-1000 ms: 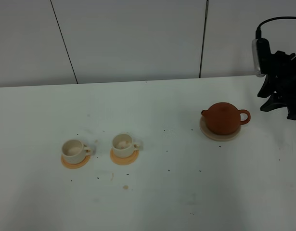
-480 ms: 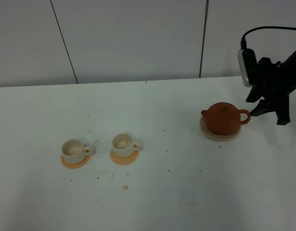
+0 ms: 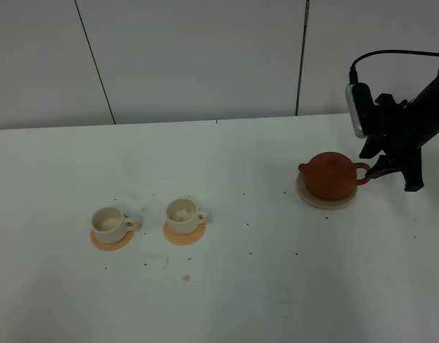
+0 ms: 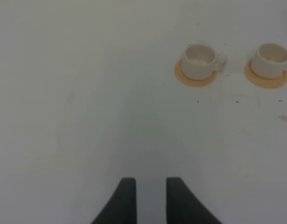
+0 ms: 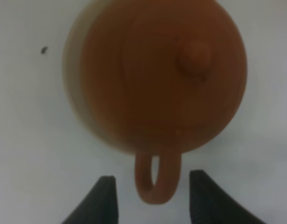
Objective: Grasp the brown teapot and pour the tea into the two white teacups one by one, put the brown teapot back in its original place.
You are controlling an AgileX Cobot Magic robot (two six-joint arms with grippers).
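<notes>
The brown teapot (image 3: 331,176) sits on its pale beige disc (image 3: 325,202) at the right of the table, handle pointing right. My right gripper (image 3: 370,171) is open at that handle. In the right wrist view the loop handle (image 5: 157,179) lies between the two dark fingers (image 5: 104,198), with a gap on each side, and the teapot (image 5: 162,79) covers most of the disc (image 5: 74,93). Two white teacups (image 3: 110,222) (image 3: 183,214) stand on orange coasters at the left front. My left gripper (image 4: 148,196) is open over bare table, with the teacups (image 4: 199,60) (image 4: 271,59) ahead of it. No tea shows.
The white table (image 3: 226,286) carries small dark specks and a faint brown stain (image 3: 185,278) in front of the cups. A grey panelled wall (image 3: 205,57) closes the back edge. The left arm is out of the high view.
My right arm has come in from the right edge, moving left and down until its open fingers stand at the teapot's handle. Teapot, cups and left gripper have not moved.
</notes>
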